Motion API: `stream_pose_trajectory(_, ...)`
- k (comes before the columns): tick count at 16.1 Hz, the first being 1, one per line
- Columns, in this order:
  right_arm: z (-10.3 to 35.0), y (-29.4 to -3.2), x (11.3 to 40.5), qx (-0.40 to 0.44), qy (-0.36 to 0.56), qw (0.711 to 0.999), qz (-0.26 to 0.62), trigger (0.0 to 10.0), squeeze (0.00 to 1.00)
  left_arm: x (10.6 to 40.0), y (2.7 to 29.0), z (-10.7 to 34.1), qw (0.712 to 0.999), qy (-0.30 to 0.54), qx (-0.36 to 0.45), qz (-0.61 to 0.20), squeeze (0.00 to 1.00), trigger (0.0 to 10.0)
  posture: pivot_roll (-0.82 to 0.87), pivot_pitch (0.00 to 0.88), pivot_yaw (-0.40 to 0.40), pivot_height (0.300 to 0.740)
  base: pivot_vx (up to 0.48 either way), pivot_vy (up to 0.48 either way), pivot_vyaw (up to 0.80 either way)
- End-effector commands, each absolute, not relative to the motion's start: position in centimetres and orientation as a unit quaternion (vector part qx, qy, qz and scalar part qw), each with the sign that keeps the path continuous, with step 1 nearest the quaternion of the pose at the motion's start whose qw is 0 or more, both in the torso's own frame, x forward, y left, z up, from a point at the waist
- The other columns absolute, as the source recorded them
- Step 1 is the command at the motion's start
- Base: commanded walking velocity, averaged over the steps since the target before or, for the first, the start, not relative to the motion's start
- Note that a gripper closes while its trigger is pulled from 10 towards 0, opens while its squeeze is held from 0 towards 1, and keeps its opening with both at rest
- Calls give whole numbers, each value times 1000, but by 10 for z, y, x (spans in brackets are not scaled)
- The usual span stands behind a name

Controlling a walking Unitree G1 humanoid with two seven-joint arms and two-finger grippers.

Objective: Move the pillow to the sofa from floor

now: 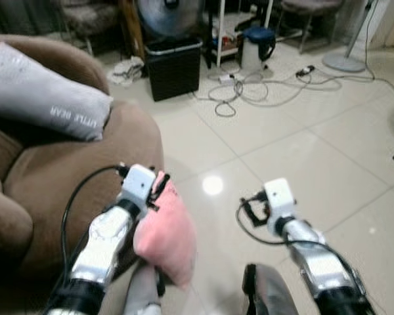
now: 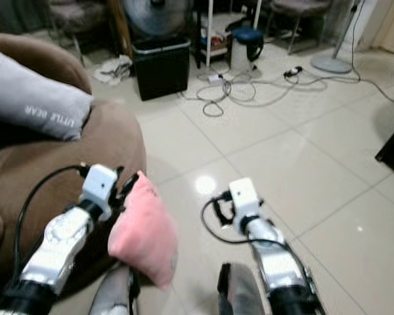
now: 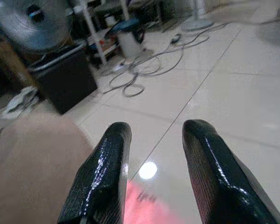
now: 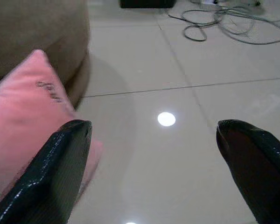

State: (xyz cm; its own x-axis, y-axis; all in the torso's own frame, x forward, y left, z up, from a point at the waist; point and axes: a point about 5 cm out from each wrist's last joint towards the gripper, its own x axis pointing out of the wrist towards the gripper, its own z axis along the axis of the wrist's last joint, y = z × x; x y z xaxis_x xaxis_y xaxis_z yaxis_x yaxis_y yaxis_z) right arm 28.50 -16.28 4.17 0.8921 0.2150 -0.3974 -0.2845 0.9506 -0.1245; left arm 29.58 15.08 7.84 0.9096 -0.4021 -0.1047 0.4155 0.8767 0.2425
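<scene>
Pink pillow (image 1: 165, 237) stands lower centre-left, on the floor (image 1: 295, 151), just beside the brown sofa (image 1: 72, 170); left gripper (image 3: 154, 154) fingers open beside it, holding nothing; right gripper (image 4: 154, 140) fingers spread wide, holding nothing; grey pillow (image 1: 43, 92) on the sofa, upper left

Glossy tiled floor (image 1: 302, 151), tangled cables (image 1: 249, 88), brown sofa (image 1: 59, 170) bearing grey pillow (image 1: 43, 92)

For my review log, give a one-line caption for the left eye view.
Pink pillow beside the left end effector, next to a brown sofa bearing a grey pillow.
</scene>
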Motion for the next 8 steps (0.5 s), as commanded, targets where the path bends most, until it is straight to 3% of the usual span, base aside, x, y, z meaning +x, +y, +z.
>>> stream_pose_trajectory(1,46,-161,289,-88,183,970,132,10000,0,297,153,83,968,18,135,-211,0,10000,71,0,3,574,334,0,0)
stream_pose_trajectory(5,44,-159,289,-81,186,970,132,10000,0,297,153,83,967,16,134,-214,0,10000,71,0,5,574,331,0,0)
stream_pose_trajectory(8,44,-160,288,-79,188,970,132,10000,0,297,153,83,967,15,133,-216,0,10000,71,0,5,574,324,0,-760)
